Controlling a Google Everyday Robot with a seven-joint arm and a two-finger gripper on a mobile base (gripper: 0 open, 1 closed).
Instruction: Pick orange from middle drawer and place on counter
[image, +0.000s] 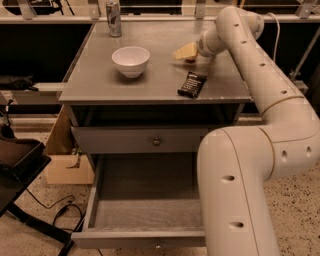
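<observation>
So the orange (190, 59) is on the counter (150, 86), in the right half and a bit nearer the back edge than the front. Only a small reddish-orange bit of it peeks out from under my gripper (184, 52), which sits right on top of it, and I'm not gripping it. Around that there's a dark packet (192, 84) toward the front edge, a white bowl (130, 60) further left, a can (114, 18) at the back left corner, and the middle drawer (140, 239) hanging pulled out below.
</observation>
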